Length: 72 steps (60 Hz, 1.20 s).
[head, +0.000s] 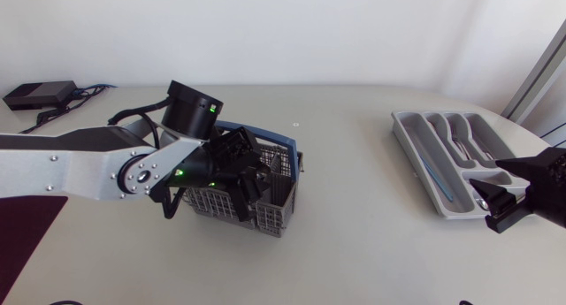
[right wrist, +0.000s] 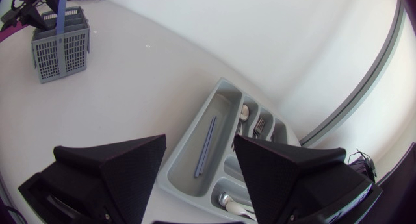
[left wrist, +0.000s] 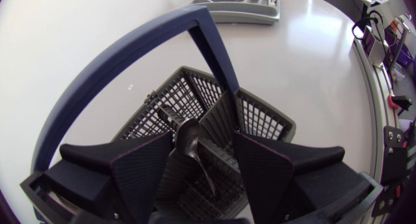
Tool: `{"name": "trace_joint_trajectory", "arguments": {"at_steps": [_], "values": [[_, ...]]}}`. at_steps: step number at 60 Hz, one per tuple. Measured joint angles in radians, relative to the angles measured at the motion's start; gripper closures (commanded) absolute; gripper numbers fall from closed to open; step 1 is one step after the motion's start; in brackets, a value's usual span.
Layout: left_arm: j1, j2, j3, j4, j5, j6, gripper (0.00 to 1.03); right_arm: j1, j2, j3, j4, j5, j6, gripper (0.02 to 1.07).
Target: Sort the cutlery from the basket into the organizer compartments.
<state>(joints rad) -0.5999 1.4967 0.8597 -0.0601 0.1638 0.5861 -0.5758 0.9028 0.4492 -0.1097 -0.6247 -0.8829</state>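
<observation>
The grey mesh cutlery basket (head: 265,208) with a blue handle (left wrist: 110,74) stands left of the table's middle. My left gripper (head: 243,177) is lowered into it, under the handle. In the left wrist view, a dark metal spoon (left wrist: 190,146) stands upright between the gripper's (left wrist: 203,169) open fingers, close to one finger, with a gap to the other. The grey organizer (head: 416,150) lies at the right with spoons and forks in its short compartments and a thin blue utensil (right wrist: 205,147) in the long one. My right gripper (head: 495,194) hovers open and empty at its near end.
A black box (head: 37,95) with cables sits at the back left corner. A dark red mat (head: 22,239) lies at the front left. The organizer (left wrist: 240,3) shows far ahead of the left gripper, the basket (right wrist: 60,47) far ahead of the right gripper (right wrist: 198,178).
</observation>
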Motion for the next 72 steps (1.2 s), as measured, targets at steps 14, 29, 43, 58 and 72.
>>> {"name": "trace_joint_trajectory", "arguments": {"at_steps": [14,29,43,58,72], "values": [[-0.018,0.004,0.002,0.010,0.019,-0.014,0.82,0.025,-0.045,-0.014,-0.023,0.004,0.017,0.31],[-0.030,-0.002,0.002,0.027,0.018,-0.014,0.96,0.041,-0.088,-0.023,-0.049,0.018,0.023,0.31],[-0.048,-0.018,0.002,0.024,0.017,-0.024,0.92,0.051,-0.146,-0.042,-0.074,0.020,0.023,0.31],[-0.109,-0.032,0.002,-0.027,-0.108,-0.043,0.82,0.058,-0.156,-0.046,-0.078,0.023,0.023,0.31],[-0.204,-0.032,-0.036,0.054,-0.279,-0.044,0.86,0.071,-0.182,-0.059,-0.083,0.023,0.023,0.31]]}}
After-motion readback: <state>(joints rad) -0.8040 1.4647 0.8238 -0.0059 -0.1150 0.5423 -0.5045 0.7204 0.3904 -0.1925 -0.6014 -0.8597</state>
